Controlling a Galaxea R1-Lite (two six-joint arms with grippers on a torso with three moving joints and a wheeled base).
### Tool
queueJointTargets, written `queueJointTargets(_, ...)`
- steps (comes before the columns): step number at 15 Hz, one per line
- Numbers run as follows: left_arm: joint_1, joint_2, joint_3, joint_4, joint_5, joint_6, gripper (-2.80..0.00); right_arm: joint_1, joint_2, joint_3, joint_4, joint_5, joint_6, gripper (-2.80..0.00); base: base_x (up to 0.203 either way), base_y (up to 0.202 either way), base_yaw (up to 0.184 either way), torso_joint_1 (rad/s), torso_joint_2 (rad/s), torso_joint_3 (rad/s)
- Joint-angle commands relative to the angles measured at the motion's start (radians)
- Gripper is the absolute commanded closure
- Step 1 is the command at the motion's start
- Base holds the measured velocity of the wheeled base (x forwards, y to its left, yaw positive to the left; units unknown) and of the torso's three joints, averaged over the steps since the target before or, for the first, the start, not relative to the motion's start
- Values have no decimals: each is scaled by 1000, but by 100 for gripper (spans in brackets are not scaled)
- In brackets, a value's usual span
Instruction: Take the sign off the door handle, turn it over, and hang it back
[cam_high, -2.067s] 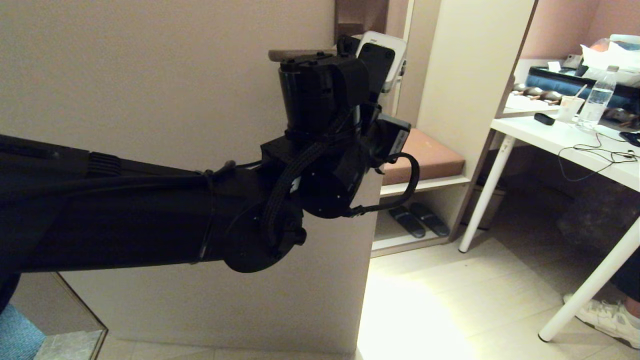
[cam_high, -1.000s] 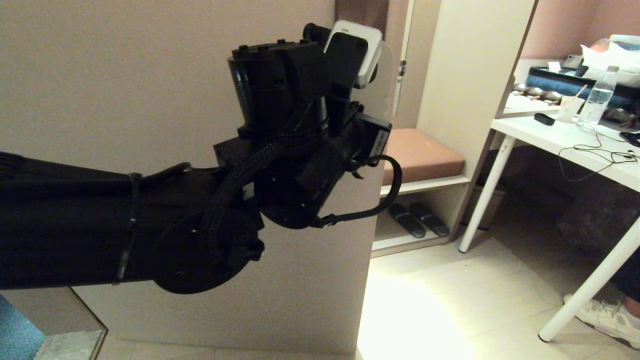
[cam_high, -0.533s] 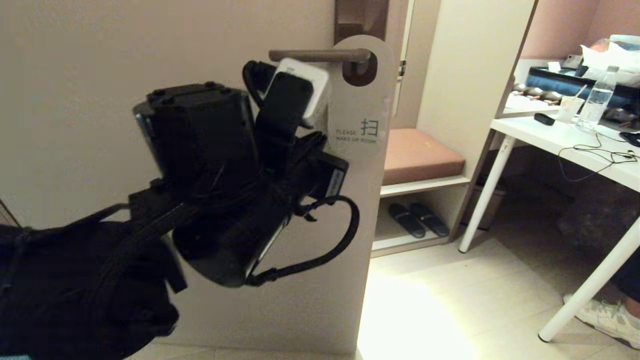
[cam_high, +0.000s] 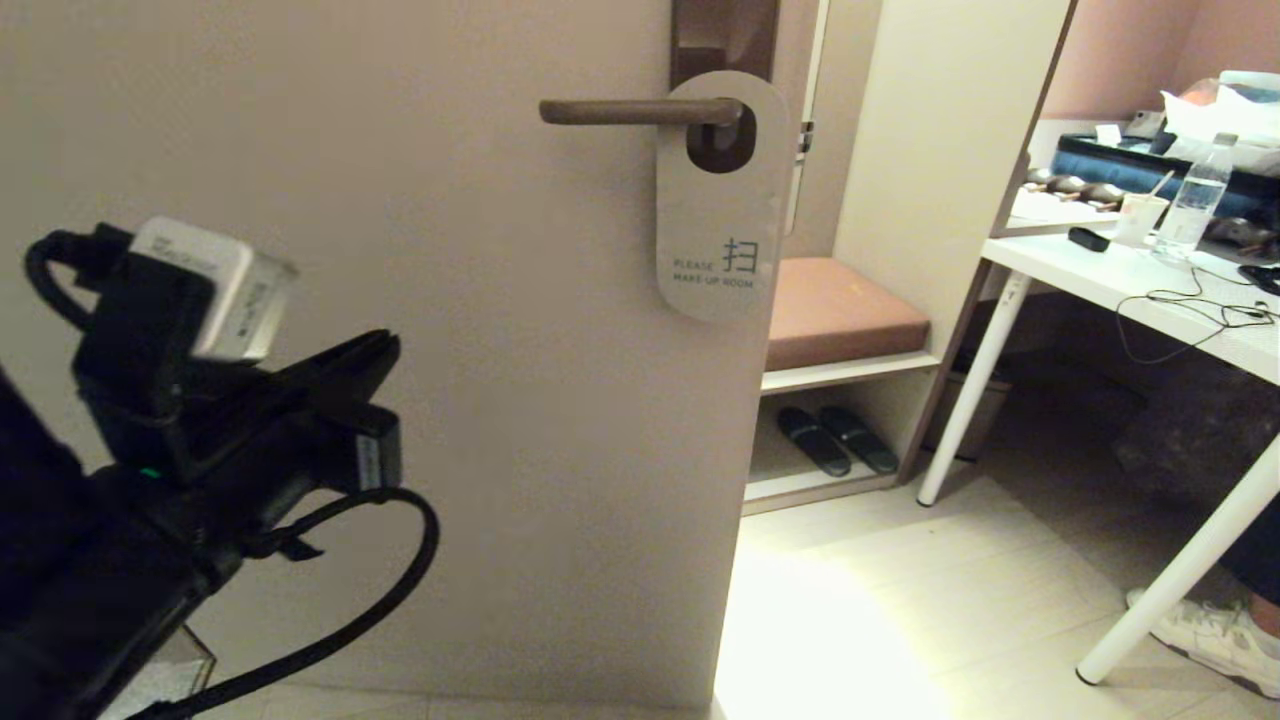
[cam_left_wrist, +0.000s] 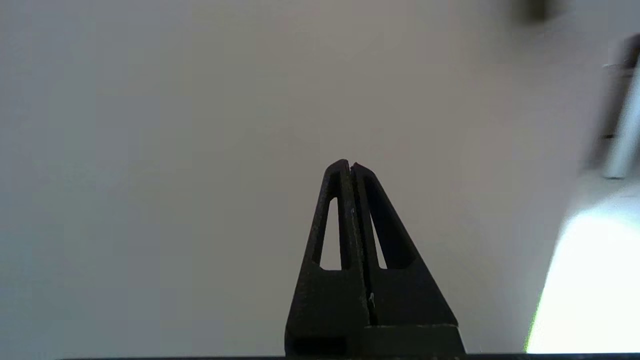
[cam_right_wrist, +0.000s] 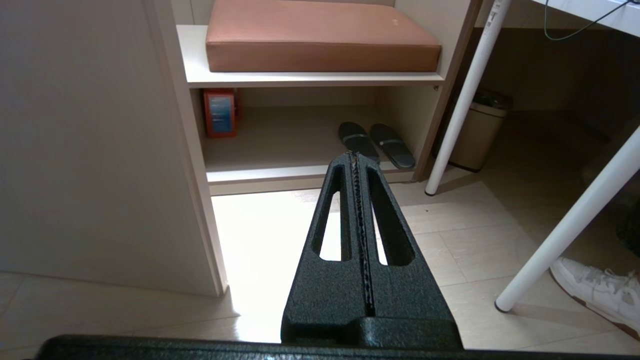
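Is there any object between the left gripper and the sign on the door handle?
Nothing visible stands between them. The left gripper, shut, is low at the left before the bare door. The sign hangs on the door handle, pale face showing. The handle juts toward the gripper's side.

The sign (cam_high: 722, 195) hangs by its oval hole on the door handle (cam_high: 640, 111), pale face outward. Near its lower end it reads "PLEASE MAKE-UP ROOM" in small grey capitals on two lines, with a larger Chinese character, 扫, just above the second line. It lies up and well to the right of the left pincer (cam_high: 375, 350). The white block on that pincer's wrist carries small print, too fine to read. The red box on the lower shelf beyond the right pincer (cam_right_wrist: 355, 156) has a blue label, illegible.
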Motion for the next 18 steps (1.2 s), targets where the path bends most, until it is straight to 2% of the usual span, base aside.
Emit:
queueJointTargets(1,59,-133,89,-4,6,7,0,0,0,0,0,0,0,0,0,0,0,0,0,0)
queueJointTargets(3,126,-198,175,-4,15,22,0,0,0,0,0,0,0,0,0,0,0,0,0,0)
queueJointTargets(7,181,-350,349,4,19,24,0,0,0,0,0,0,0,0,0,0,0,0,0,0)
queueJointTargets(10,203,-486,500,44,44,20,0,0,0,0,0,0,0,0,0,0,0,0,0,0)
queueJointTargets(12,278,-571,535,117,44,-4,0,0,0,0,0,0,0,0,0,0,0,0,0,0)
queueJointTargets(14,376,-651,536,190,-4,-18,0,0,0,0,0,0,0,0,0,0,0,0,0,0)
queueJointTargets(18,552,-881,536,431,-178,-40,0,0,0,0,0,0,0,0,0,0,0,0,0,0)
